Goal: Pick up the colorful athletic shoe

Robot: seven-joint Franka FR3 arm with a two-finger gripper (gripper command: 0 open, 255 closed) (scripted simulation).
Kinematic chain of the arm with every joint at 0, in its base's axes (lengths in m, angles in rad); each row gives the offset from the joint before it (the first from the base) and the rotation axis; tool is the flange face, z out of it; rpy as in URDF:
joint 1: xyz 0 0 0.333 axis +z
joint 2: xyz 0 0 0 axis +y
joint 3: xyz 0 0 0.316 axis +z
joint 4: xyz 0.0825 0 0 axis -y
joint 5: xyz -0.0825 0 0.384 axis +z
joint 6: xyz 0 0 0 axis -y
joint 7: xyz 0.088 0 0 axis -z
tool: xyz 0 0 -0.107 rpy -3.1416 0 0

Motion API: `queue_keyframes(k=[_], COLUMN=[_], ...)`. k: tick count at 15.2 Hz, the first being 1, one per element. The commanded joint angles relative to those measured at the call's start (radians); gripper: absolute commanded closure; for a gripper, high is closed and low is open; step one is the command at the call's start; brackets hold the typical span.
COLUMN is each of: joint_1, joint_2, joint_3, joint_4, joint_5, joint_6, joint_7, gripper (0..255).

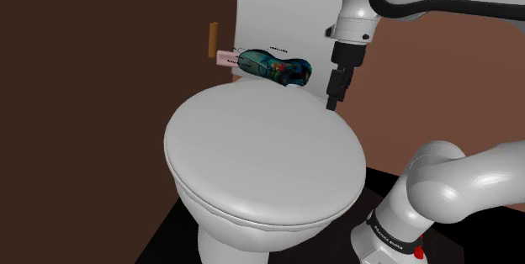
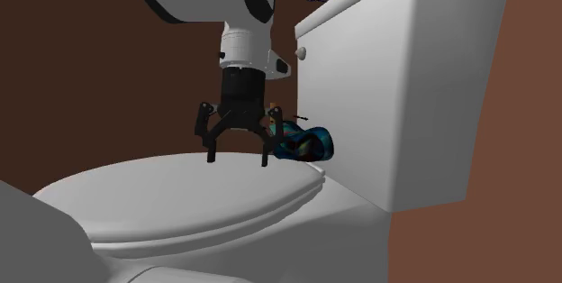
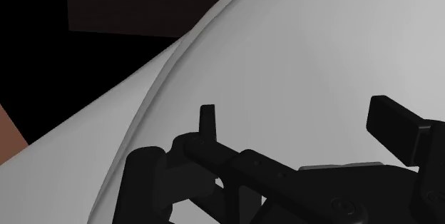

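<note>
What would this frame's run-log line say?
gripper: open, empty, over toilet lid | colorful shoe: behind lid, beside tank, not grasped | phase: pre-grasp

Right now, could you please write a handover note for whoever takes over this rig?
The black two-finger pincer is open and empty, hovering just above the rear of the white toilet lid.
The blue-green patterned athletic shoe lies behind the lid, in front of the white tank.
Done: nothing grasped.
Left: move over the shoe, close, lift.
</note>
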Motion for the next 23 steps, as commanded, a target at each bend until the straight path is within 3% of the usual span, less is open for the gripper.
queue_keyframes(k=[1,12,23], joint_1=[0.000,0.005,0.015], joint_2=[0.000,0.357,0.711], joint_3=[0.000,-0.035,-0.040], joint_4=[0.000,0.316,0.763], joint_5=[0.000,-0.080,-0.119], joint_6=[0.000,0.143,0.159], joint_7=[0.000,-0.156,-0.288], gripper=[0,0,0])
